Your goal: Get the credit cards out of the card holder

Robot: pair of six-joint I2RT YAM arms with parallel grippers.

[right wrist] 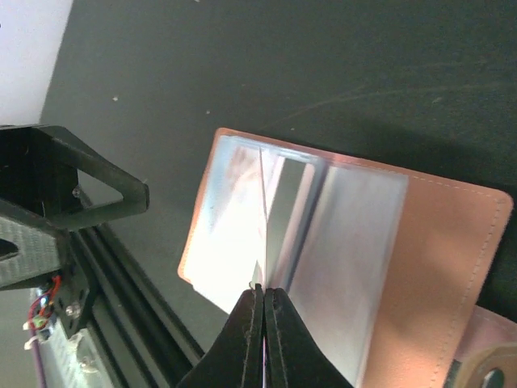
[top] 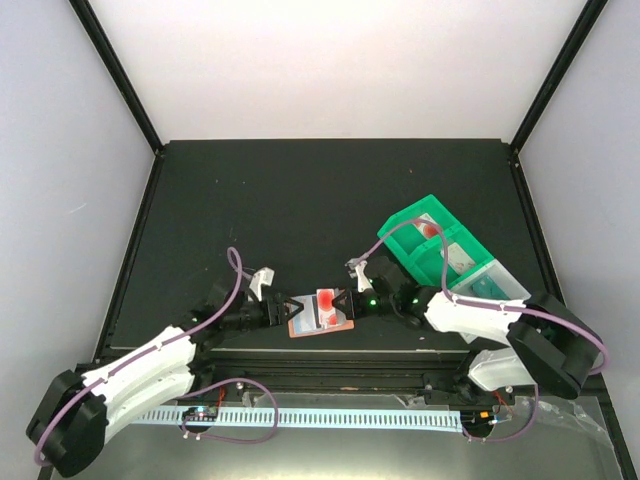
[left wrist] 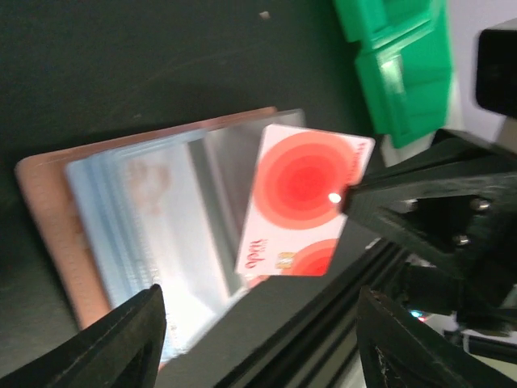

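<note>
The salmon-orange card holder [top: 312,325] lies open near the table's front edge, its pale blue pockets facing up [left wrist: 153,218]. My right gripper [right wrist: 264,295] is shut on the edge of a white credit card with red-orange circles [left wrist: 303,194]. It holds the card tilted just above the open holder [right wrist: 436,242]. In the right wrist view the card [right wrist: 263,210] shows edge-on. In the top view the card [top: 325,303] sits between both grippers. My left gripper [left wrist: 258,339] is open, its fingers astride the holder's near end, holding nothing. Teal or grey-blue cards are not clearly visible in the holder.
A green plastic bin [top: 420,250] stands right of the holder, behind my right arm, with flat items in its compartments; it also shows in the left wrist view [left wrist: 396,65]. The table's front rail [top: 330,352] runs just below the holder.
</note>
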